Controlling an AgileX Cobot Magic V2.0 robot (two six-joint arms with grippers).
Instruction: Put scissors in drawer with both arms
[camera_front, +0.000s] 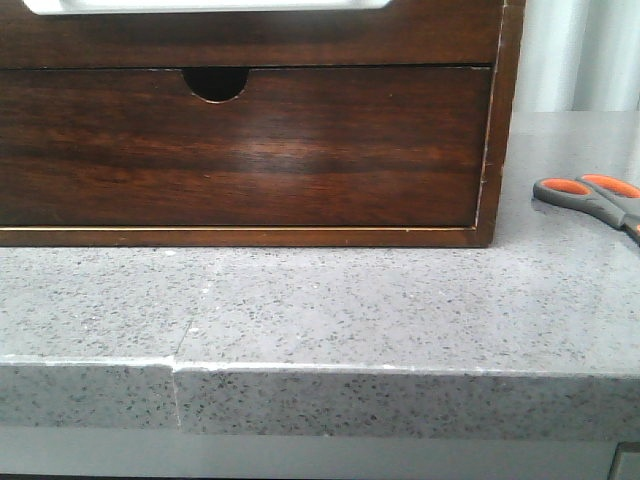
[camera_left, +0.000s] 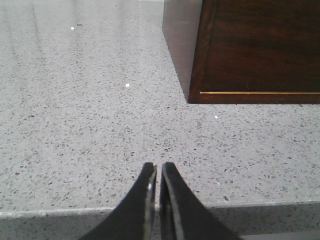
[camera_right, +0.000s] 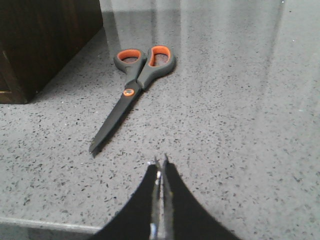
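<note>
Front cam: scissors (camera_front: 592, 198) lie on the stone counter (camera_front: 330, 300) right of the shut target drawer (camera_front: 200, 5), left gripper (camera_left: 156, 170) pinched together near the cabinet corner (camera_left: 197, 95), right gripper (camera_right: 160, 167) pinched too, so I'd spread wide and square up first.

The scissors (camera_right: 134, 88) lie flat and closed on the grey speckled table (camera_right: 240, 125), just beside the right side of the wooden cabinet. Their handles are grey with orange-lined loops, the blades dark, with an orange pivot. The drawer (camera_front: 250, 30) shows only as a dark wooden strip with a half-round cutout, shut.
</note>
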